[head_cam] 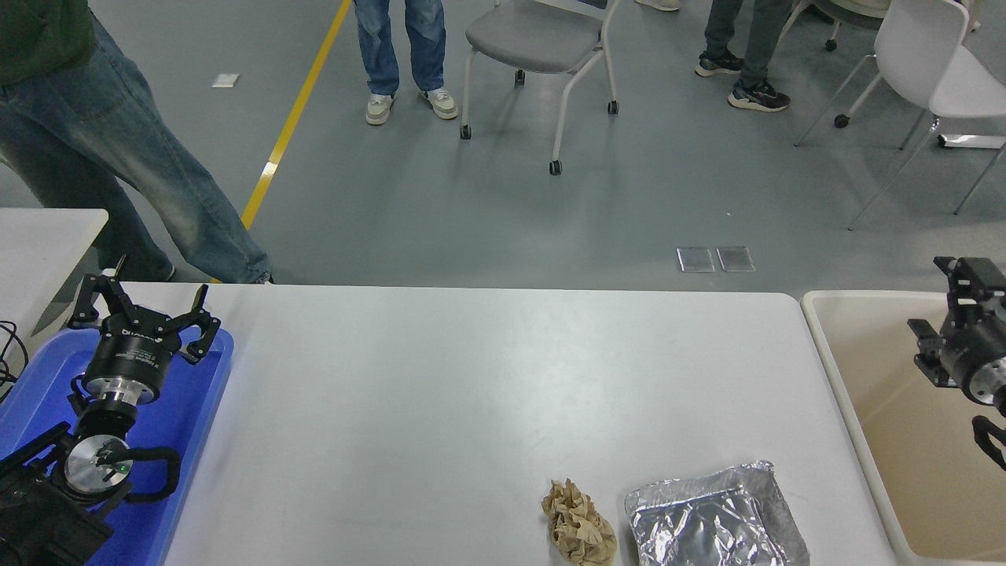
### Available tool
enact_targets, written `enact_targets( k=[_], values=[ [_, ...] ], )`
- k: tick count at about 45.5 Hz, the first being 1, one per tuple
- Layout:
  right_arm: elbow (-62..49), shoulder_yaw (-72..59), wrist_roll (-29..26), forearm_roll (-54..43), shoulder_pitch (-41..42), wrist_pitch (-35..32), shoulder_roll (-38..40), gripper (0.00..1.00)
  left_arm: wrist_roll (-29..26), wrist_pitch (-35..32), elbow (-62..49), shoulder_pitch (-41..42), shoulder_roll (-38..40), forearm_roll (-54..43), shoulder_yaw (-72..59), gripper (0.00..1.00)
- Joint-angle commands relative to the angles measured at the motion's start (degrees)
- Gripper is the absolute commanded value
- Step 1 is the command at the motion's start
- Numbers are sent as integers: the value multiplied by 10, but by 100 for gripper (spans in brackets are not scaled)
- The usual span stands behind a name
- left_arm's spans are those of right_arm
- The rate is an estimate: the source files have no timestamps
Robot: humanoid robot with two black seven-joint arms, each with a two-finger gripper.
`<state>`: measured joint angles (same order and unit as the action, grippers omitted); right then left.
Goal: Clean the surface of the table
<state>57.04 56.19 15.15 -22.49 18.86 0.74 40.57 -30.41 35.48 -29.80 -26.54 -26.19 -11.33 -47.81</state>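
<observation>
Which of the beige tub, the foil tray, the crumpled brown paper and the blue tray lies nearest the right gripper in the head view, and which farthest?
From the right gripper:
1. Beige tub, directly beneath it at the table's right end.
2. Foil tray, near edge, right of centre.
3. Crumpled brown paper, just left of the foil tray.
4. Blue tray, far left, under the parked left gripper.
</observation>
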Motion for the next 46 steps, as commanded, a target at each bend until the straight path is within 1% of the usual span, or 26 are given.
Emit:
enact_targets(
  k=[1,8,12,18,23,27,32,39,46],
  values=[
    [26,46,34,44,-39,-130,-13,100,0,-1,0,0,0,0,0,100],
    [12,38,76,34,-37,-178,-47,100,0,0,0,0,0,0,0,100],
    [-10,25,93,29,-27,-176,-76,100,0,0,0,0,0,0,0,100],
    [-89,25,120,13,10,-173,-131,100,0,0,0,0,0,0,0,100],
    [-122,19,152,8,33,-172,-145,100,0,0,0,0,0,0,0,100],
    [-133,19,155,-1,51,-169,-163,100,0,0,0,0,0,0,0,100],
    [-150,19,161,-35,77,-138,-189,100,0,0,0,0,0,0,0,100],
    [-160,20,163,-87,91,-52,-236,100,0,0,0,0,0,0,0,100],
    [-158,19,163,-87,89,-44,-244,100,0,0,0,0,0,0,0,100]
  ],
)
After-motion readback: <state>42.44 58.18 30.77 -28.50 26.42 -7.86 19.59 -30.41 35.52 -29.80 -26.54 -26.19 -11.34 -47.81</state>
